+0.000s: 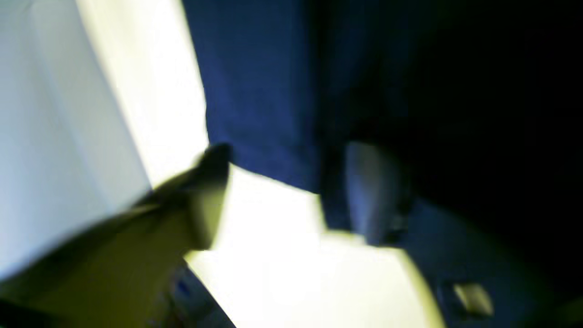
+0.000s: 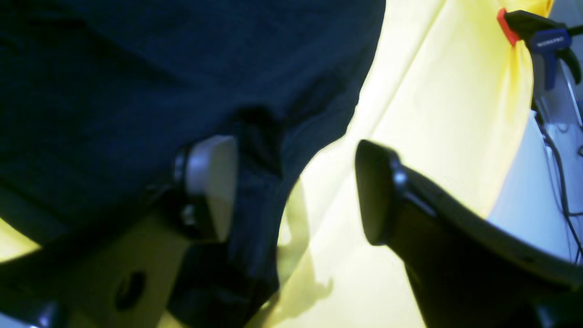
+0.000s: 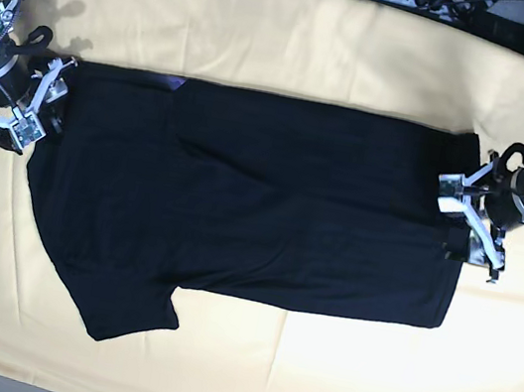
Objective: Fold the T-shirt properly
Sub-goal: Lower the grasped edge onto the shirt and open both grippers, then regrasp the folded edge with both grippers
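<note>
- T-shirt [image 3: 261,201]: black, plain side up, laid across the middle of the yellow cloth [image 3: 296,51]. It looks already folded once lengthwise, with the far edge straight and one sleeve [image 3: 118,303] sticking out at the near left.
- Left gripper [image 3: 467,222]: at the shirt's right edge, jaws spread wide. In its wrist view one finger [image 1: 373,191] hovers above the dark fabric and the other stands over bare cloth; nothing pinched.
- Right gripper [image 3: 27,107]: at the shirt's far-left corner, jaws likewise apart. Its wrist view shows a pale pad [image 2: 209,177] hovering above the fabric and the black finger [image 2: 378,191] well clear over the cloth; no hold.
- Step in hand, as judged: release after a fold, with a fresh grasp to be chosen.
- Handling notes: keep each claw clear of the edge when moving sideways, so the fingers do not drag the upper layer and spoil the straight far edge.
- Next grasp advice: take both layers together at the edge, not the top one alone; the fabric is limp and will slide apart.
- Loose sleeve: best tucked inward before any crosswise fold, or it will bulge out of the finished stack.
- Risk: pinching the yellow cloth along with the shirt, since both lie flat together.
- Clamp [image 2: 537,36]: holds the cloth at the table edge; keep clear.
</note>
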You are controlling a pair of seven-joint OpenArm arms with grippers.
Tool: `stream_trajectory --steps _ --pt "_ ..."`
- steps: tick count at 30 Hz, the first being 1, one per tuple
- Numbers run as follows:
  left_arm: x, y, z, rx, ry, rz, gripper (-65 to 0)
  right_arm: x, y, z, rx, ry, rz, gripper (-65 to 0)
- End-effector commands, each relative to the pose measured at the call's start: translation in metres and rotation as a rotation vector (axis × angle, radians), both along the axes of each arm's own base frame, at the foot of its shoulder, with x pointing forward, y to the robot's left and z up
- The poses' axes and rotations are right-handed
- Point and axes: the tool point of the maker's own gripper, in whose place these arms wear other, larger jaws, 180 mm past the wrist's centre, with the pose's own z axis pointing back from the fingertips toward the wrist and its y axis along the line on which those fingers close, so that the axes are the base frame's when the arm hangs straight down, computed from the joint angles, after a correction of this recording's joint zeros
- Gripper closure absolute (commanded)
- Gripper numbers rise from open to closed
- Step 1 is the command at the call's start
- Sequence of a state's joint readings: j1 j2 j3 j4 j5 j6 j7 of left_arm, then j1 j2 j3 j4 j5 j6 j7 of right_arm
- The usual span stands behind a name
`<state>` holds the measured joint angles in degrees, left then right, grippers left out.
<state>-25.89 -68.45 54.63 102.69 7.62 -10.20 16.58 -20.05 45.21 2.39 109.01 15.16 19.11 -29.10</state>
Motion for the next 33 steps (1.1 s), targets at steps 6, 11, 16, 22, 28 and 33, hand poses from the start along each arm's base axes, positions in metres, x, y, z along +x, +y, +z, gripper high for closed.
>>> stream_trajectory --steps 6,11,16,22,28,33 --pt "-0.030 0.004 -0.009 0.050 0.198 0.001 -49.5 -0.007 0.029 0.017 -0.011 0.033 0.159 -43.3" --pt "-0.073 -0.013 0.002 0.020 0.344 -0.088 -49.5 -0.030 0.061 0.024 0.012 0.092 0.266 -43.2" --pt "-0.113 -0.002 -0.009 0.075 0.469 -0.132 -49.5 -0.069 0.071 0.000 0.045 0.215 0.309 -39.0" --pt "-0.122 0.002 -0.023 0.084 0.462 -0.113 -49.5 -0.087 0.070 -0.013 0.060 0.267 0.285 -39.0" --pt "-0.114 0.022 -0.043 0.137 0.420 -0.117 -49.5 -0.086 0.068 -0.013 0.062 0.262 0.266 -39.0" --pt "-0.089 0.030 -0.061 0.166 0.338 -0.078 -49.5 -0.085 0.067 -0.012 0.064 0.258 0.257 -39.0"
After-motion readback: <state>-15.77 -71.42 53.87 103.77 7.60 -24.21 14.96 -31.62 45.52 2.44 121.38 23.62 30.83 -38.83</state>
